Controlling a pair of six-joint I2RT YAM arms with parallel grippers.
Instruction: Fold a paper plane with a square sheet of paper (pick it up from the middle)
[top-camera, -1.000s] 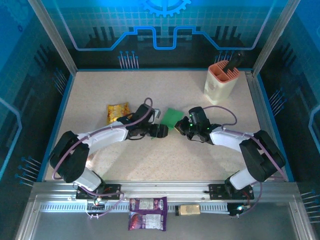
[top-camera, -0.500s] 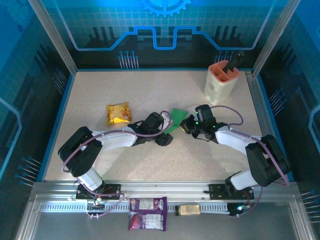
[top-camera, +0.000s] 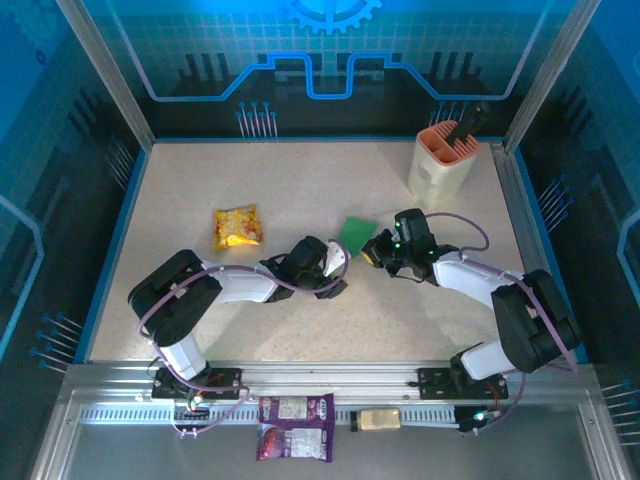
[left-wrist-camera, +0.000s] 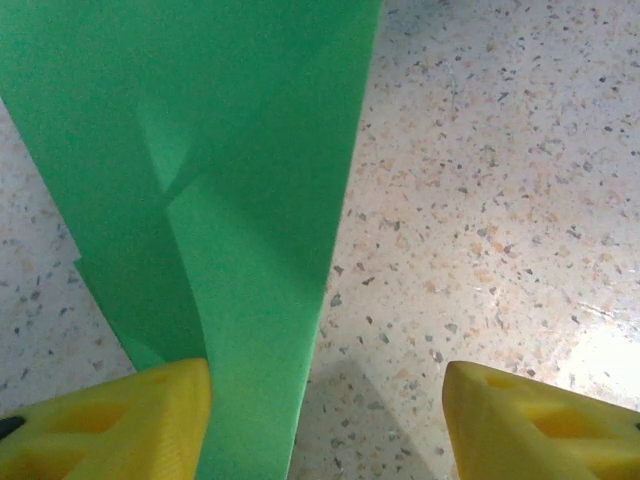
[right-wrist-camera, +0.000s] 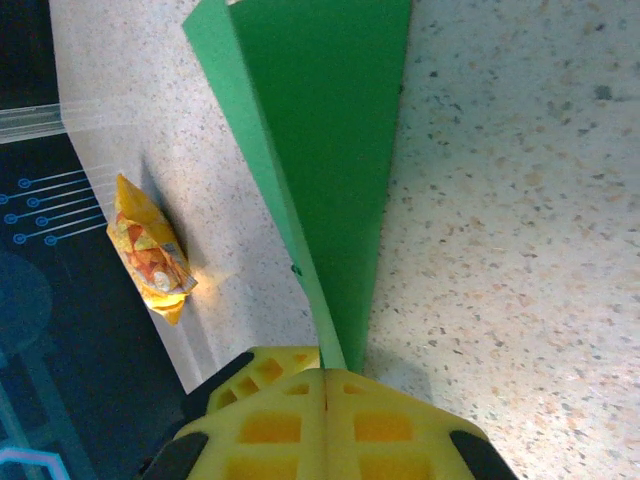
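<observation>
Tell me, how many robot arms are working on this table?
2. The left arm reaches in from the near left corner, the right arm from the near right; both meet at the green paper.

The paper (top-camera: 353, 232), with the left gripper (top-camera: 336, 266) and right gripper (top-camera: 372, 250) crowding it, blocked mid-table. A packet (top-camera: 237, 227) lay to the left and a holder (top-camera: 441, 165) stood far right; the table (top-camera: 300, 180) elsewhere lay open.
</observation>
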